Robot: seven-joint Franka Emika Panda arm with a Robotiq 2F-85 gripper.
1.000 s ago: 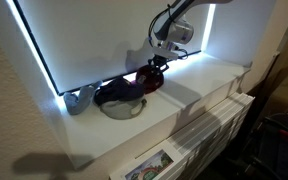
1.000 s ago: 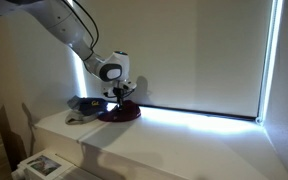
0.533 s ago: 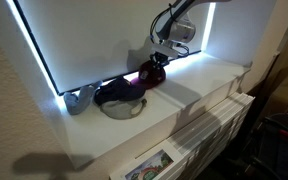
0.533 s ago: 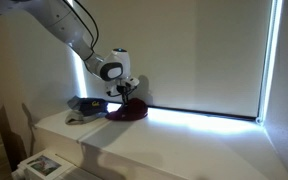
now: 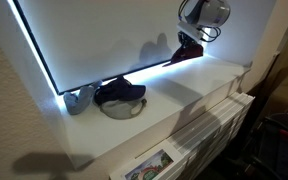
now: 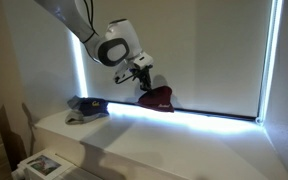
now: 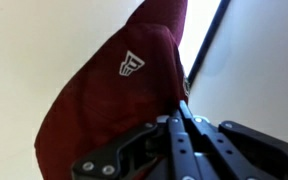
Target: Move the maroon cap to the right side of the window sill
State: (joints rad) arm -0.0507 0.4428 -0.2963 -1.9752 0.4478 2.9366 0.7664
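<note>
Maroon cap [image 6: 156, 97] hangs in pincer [image 7: 180, 108], clear above window sill [image 6: 189, 148].

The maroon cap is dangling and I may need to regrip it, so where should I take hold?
Pinch a fold at the top of the crown, where the gripper is shut on the maroon cap now. Come down from above, jaws astride that fold: the rounded crown looks soft enough to pinch.

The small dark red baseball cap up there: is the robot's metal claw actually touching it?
Touching. In the wrist view the gripper is pinched shut on the crown of the maroon baseball cap.
</note>
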